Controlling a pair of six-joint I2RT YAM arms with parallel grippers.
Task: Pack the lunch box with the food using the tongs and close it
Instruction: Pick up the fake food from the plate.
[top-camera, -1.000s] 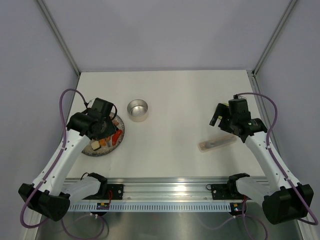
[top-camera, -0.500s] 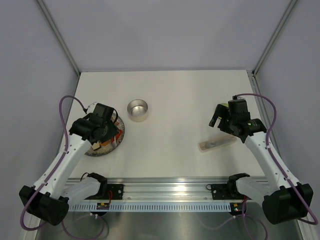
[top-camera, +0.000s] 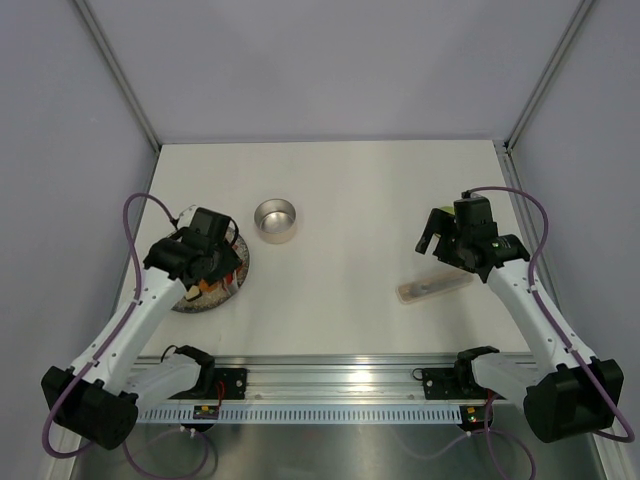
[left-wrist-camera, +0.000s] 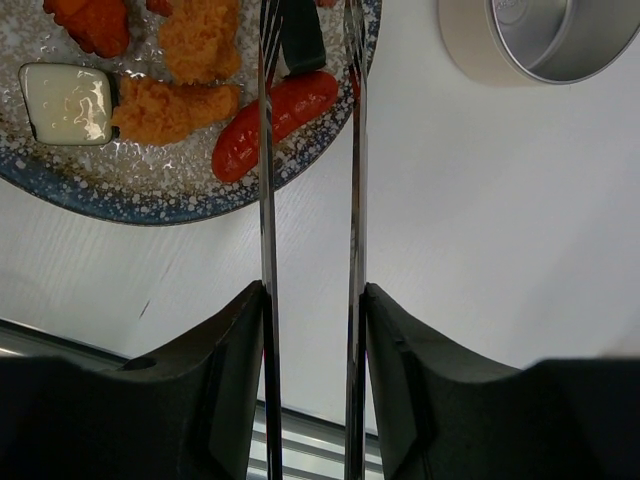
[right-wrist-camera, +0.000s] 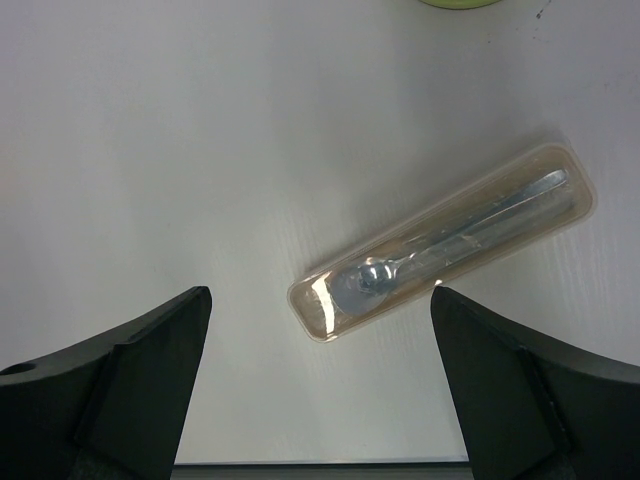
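Left wrist view: the long thin silver metal tongs (left-wrist-camera: 266, 200) run straight up the picture, their two slim arms parallel with a gap between them. Each arm is pressed from outside by a black finger (left-wrist-camera: 230, 380) of the left gripper (left-wrist-camera: 310, 300), which is clamped on them. The far ends reach over the speckled grey plate (left-wrist-camera: 150, 190). One arm crosses above the red toy sausage (left-wrist-camera: 240, 140) near the plate's rim, and the other passes just beside its end; whether they touch it cannot be told.

Further in on the plate lie two brownish breaded pieces (left-wrist-camera: 170, 105), a white cube (left-wrist-camera: 65, 103) and an orange chunk (left-wrist-camera: 95, 20). The small round shiny steel tin (top-camera: 275, 220) stands upright on the white table (top-camera: 360, 200), just beyond the plate and apart from it.

Well away on the right side, the right gripper (right-wrist-camera: 320, 295) hangs with its jaws spread wide, holding nothing. It is above a long narrow translucent plastic case (right-wrist-camera: 440, 245) with a metal spoon (right-wrist-camera: 375, 272) inside. A sliver of the pale green lid (right-wrist-camera: 458, 3) shows at the top edge of the right wrist view.
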